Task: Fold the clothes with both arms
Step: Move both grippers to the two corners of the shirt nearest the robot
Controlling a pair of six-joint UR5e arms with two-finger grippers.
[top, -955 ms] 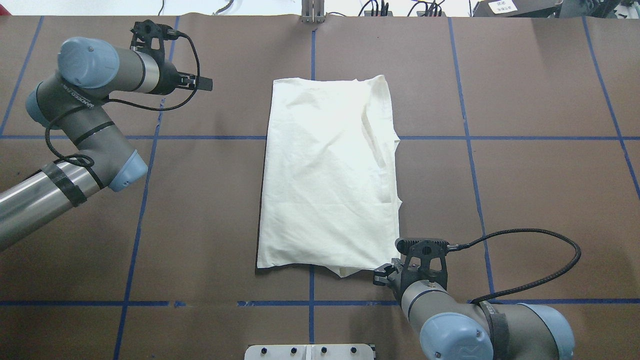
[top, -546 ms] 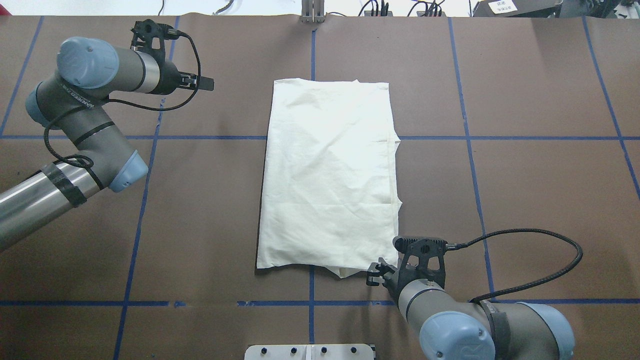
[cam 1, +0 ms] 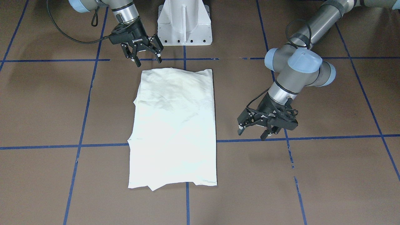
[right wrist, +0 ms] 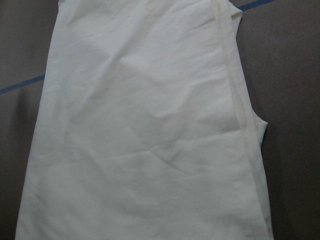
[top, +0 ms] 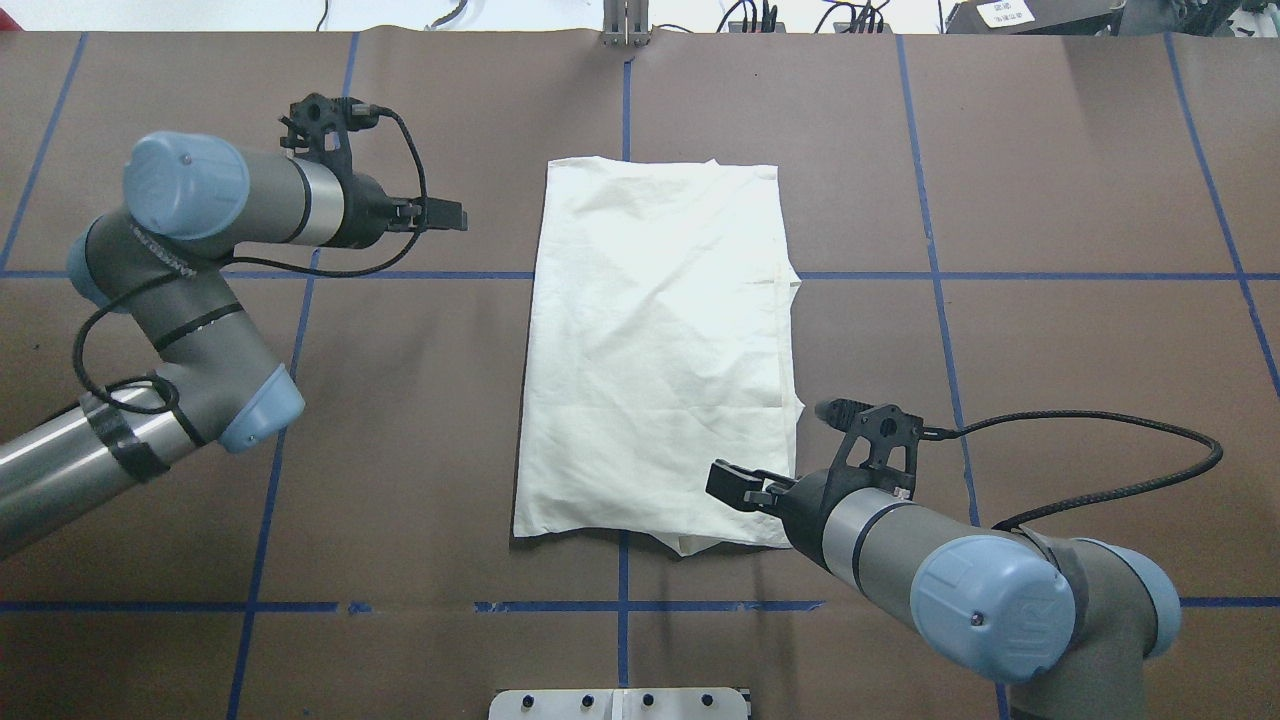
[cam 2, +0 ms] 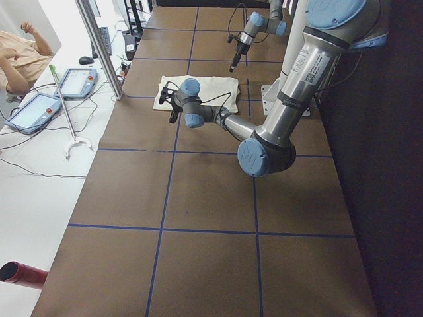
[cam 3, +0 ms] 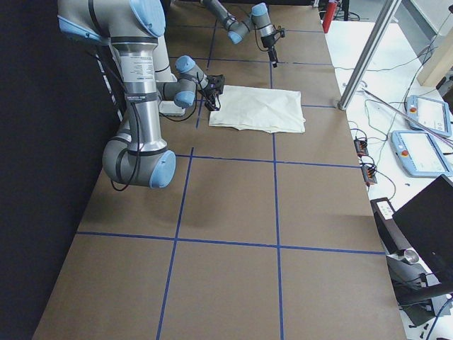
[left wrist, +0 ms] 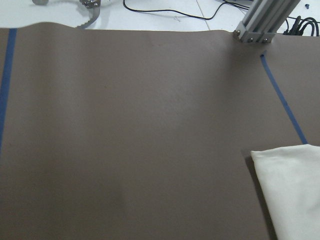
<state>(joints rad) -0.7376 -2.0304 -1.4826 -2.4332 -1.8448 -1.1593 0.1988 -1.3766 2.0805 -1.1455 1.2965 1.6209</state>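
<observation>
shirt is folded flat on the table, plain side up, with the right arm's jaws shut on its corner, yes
No: the right gripper has open jaws and holds nothing, as the exterior front-facing view shows. The shirt does lie folded flat on the table, plain side up.

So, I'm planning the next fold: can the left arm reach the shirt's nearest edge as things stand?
Probably yes. The left gripper hangs open beside the shirt, apart from it, and only bare table lies between them.
</observation>
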